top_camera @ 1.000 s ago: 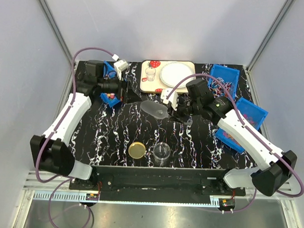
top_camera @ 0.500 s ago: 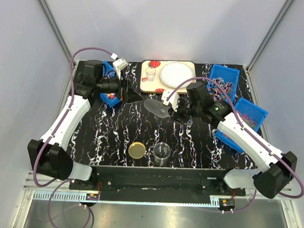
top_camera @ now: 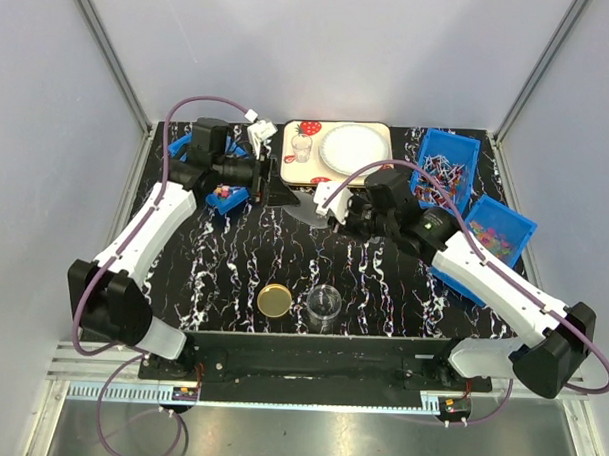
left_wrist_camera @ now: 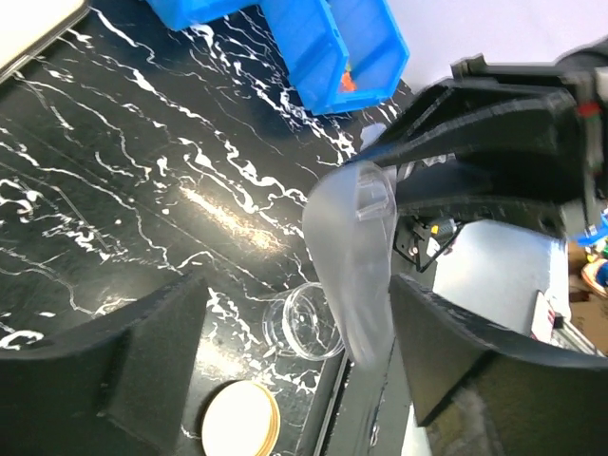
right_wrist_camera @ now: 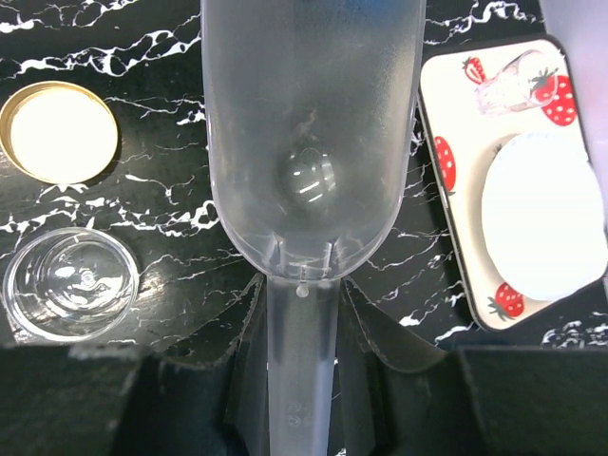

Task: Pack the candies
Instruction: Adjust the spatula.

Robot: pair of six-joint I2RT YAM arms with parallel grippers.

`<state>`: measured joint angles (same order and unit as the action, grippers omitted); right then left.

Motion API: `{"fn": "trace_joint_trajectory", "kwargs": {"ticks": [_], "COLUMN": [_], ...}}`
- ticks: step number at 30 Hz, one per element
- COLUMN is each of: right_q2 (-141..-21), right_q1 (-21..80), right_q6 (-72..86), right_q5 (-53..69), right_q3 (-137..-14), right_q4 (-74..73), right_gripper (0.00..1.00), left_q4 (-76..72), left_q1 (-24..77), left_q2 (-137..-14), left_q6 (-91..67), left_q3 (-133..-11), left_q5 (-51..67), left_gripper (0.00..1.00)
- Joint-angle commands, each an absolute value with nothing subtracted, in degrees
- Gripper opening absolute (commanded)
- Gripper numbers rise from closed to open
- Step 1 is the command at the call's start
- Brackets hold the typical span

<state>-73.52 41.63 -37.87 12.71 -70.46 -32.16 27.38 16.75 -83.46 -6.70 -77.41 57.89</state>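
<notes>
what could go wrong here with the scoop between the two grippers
1. The right gripper holds the scoop by its handle, and the left gripper stands open on either side of the bowl. If it closes on that thin curved plastic, the scoop may flex or slip. If the right lets go too soon, it may drop.
2. Both arms crowd one spot at the back of the table, so a small misjudgement could knock them together.

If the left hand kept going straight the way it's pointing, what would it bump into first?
Most likely the clear scoop held by the right hand, which sits straight ahead of the open left hand; how far off is hard to judge.
</notes>
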Motion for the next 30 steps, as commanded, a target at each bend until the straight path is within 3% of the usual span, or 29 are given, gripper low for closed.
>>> {"fn": "trace_joint_trajectory", "kwargs": {"ticks": [1, 8, 17, 18, 21, 23, 26, 30], "right_q2": [-72.51, -72.42, -74.44, -74.7, -74.27, -73.57, -72.43, -71.28], "right_q1": [44.03, 44.91, 46.32, 46.41, 46.49, 46.49, 46.49, 46.23], "right_q6": [-39.73, -41.57, -43.42, -43.42, -42.98, -42.63, -42.1, -41.22], "right_q5": [7.22, 4.05, 0.26, 0.35, -0.62, 1.91, 6.76, 9.93], "right_q3": [-70.66, -70.05, -69.61, -69.87, -70.4, -71.27, -72.42, -72.16], "right_q4": [-27.95, -26.72, -24.96, -24.79, -24.87, -26.27, -29.35, -30.06], "right_gripper": [0.0, 0.0, 0.0, 0.01, 0.14, 0.37, 0.55, 0.55], "left_q4": [27.16, 29.97, 34.89, 35.07, 35.59, 35.6, 35.6, 35.6], "left_q1": [17.84, 18.54, 18.9, 18.98, 18.98, 18.98, 18.9, 18.9], "left_q2": [-85.25, -87.97, -90.88, -91.14, -91.67, -91.76, -92.37, -93.51], "left_q6": [-7.21, -5.01, -1.32, -1.06, -0.88, -0.88, -1.14, -2.46], "left_q3": [-81.65, -83.23, -85.69, -85.87, -85.78, -85.61, -86.39, -88.06], "left_q5": [59.86, 59.94, 59.15, 58.8, 58.62, 58.97, 61.77, 67.4], "left_gripper": [0.69, 0.37, 0.09, 0.01, 0.0, 0.0, 0.0, 0.0]}}
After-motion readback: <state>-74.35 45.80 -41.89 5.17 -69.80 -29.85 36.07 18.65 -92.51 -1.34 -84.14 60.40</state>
